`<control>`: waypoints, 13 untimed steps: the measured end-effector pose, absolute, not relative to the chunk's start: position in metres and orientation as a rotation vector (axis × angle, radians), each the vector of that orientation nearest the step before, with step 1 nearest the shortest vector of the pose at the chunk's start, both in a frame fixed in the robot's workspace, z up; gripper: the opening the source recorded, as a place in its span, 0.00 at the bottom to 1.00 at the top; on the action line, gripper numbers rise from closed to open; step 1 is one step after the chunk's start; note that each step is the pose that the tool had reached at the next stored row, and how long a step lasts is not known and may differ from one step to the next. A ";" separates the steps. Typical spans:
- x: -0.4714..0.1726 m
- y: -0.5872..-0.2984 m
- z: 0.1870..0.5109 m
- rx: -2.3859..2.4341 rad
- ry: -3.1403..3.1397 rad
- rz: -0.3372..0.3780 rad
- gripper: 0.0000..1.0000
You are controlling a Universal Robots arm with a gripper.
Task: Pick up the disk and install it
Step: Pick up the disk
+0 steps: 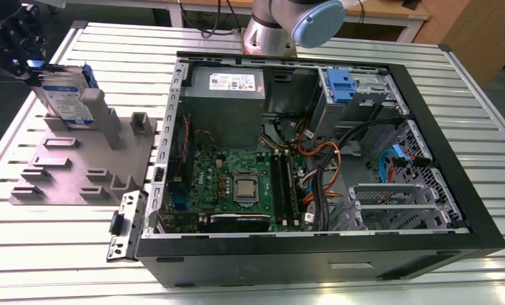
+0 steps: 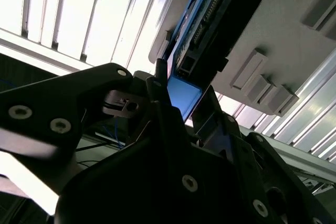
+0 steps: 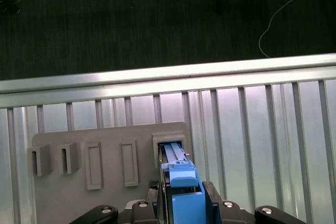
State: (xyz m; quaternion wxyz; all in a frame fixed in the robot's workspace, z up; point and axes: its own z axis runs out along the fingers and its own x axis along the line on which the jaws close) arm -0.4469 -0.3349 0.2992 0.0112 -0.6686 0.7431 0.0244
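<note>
One end effector (image 3: 185, 184) | pinching disk (image 1: 66, 98) by its top | standing in grey fixture (image 1: 66, 175)

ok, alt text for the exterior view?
The gripper clamps the top of the disk, which stands on edge in a slot of a grey holder plate at the exterior view's left. To the exterior view's right of the plate, an open computer case lies on a slatted metal table.
</note>
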 end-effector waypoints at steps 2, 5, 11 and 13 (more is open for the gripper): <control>-0.447 -0.335 0.299 -2.086 2.318 0.076 0.45; -0.447 -0.335 0.299 -2.086 2.318 0.077 0.45; -0.447 -0.335 0.296 -2.089 2.323 0.085 0.45; -0.447 -0.335 0.294 -2.089 2.323 0.085 0.45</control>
